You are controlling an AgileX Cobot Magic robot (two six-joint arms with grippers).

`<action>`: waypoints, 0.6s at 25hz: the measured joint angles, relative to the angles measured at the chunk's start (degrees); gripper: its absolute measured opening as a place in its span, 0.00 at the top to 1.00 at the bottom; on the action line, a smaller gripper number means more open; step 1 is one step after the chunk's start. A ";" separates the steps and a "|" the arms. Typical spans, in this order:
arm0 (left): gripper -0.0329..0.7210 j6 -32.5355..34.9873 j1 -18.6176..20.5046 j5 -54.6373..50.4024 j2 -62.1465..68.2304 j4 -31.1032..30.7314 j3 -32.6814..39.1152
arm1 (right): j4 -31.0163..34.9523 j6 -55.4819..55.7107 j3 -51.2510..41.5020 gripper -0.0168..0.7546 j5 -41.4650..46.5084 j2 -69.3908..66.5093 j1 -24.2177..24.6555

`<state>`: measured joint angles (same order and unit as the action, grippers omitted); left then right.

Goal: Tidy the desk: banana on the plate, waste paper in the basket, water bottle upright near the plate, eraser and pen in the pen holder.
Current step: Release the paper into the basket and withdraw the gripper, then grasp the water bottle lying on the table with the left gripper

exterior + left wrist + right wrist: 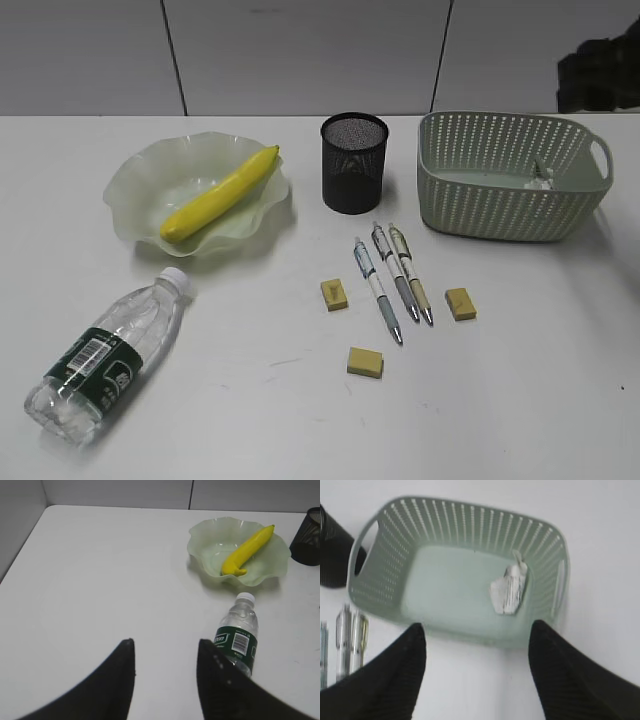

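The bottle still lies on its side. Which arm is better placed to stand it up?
Probably the left. Its open fingers hover high up, on the same side of the desk as the lying water bottle and the plate. The right fingers hang open over the basket, far across the desk.

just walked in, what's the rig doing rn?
Desk tidy, partway. The banana is on the plate and the waste paper lies in the basket, with the right gripper open above it, holding nothing. The left gripper is open high up, well back from the water bottle, which lies on its side. Pens and erasers remain on the desk.
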<state>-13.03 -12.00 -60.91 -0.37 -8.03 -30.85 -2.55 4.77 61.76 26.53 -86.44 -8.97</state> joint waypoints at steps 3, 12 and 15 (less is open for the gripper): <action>0.55 0.00 0.00 0.05 0.09 0.00 0.00 | -0.23 -1.07 -8.67 0.32 7.01 12.45 0.00; 0.49 0.69 -0.07 0.80 14.29 0.07 -0.20 | -0.22 -2.21 -23.37 0.32 34.12 60.92 0.00; 0.40 3.41 -0.26 4.69 19.83 1.23 -1.59 | 0.04 -2.73 -23.51 0.32 40.24 74.60 0.00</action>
<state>-9.62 -12.26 -56.21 19.46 -6.80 -32.44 -2.52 2.05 38.25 66.77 -11.83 -8.97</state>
